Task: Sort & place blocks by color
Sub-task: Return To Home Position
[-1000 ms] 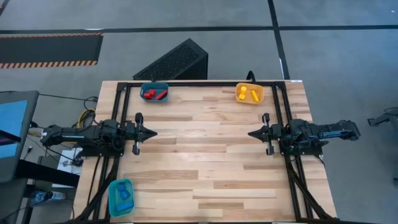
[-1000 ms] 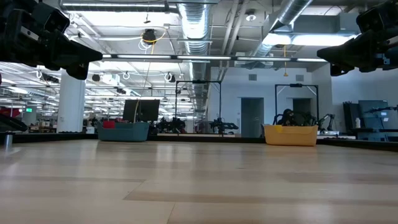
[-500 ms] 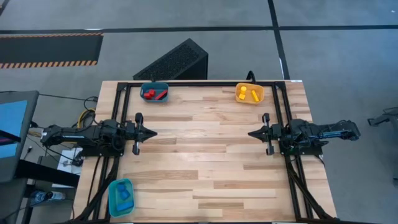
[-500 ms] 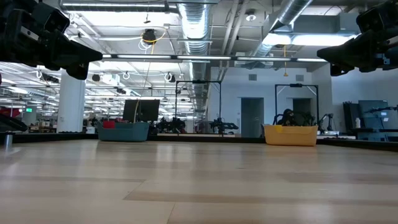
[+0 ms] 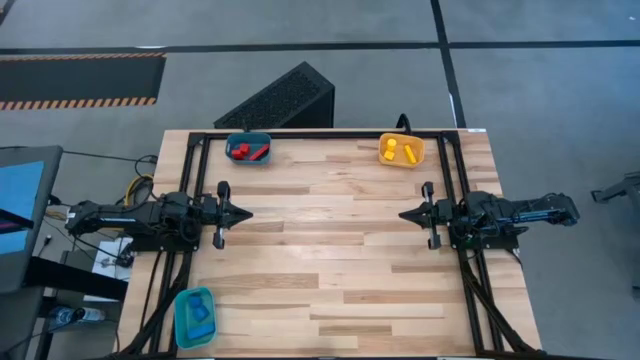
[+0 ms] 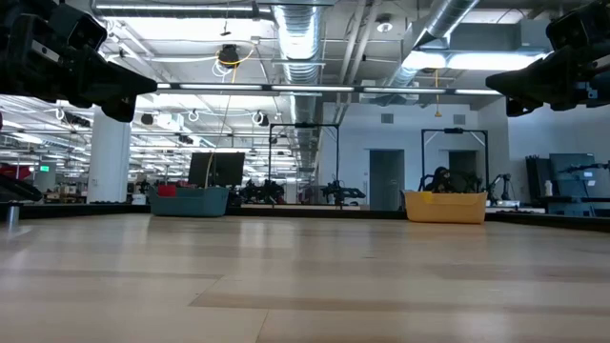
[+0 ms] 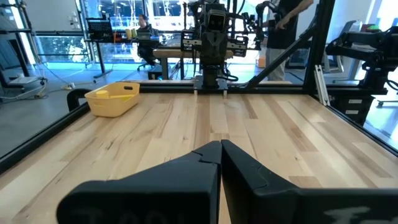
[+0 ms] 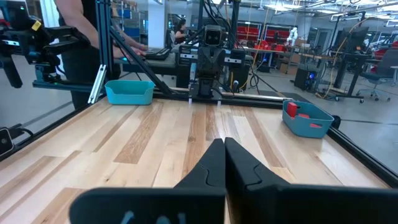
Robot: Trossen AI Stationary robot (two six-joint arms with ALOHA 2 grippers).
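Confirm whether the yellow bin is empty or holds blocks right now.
Not empty: the high view shows at least two yellow blocks lying inside the yellow bin, within its walls.

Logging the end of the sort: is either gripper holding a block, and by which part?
Nothing is held: the left gripper and the right gripper are both shut and empty.
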